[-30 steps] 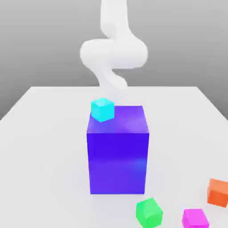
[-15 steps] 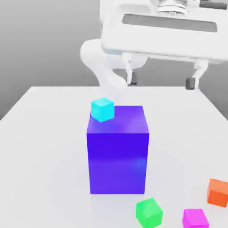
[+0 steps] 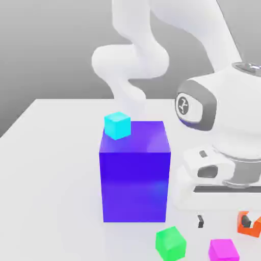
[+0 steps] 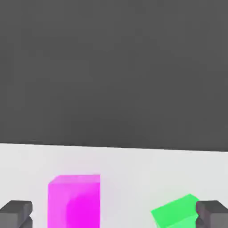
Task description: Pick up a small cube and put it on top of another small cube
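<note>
White tabletop [image 3: 56,153], wide-open, empty gripper [image 3: 223,222] being lowered just above magenta cube [image 3: 223,250], green cube [image 3: 171,243] being seen beside it.

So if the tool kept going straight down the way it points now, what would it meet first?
Most likely the magenta cube, which sits between the open fingers in the hand view. The tool hangs just above it. The green cube lies close to one finger, though depth is unclear.
</note>
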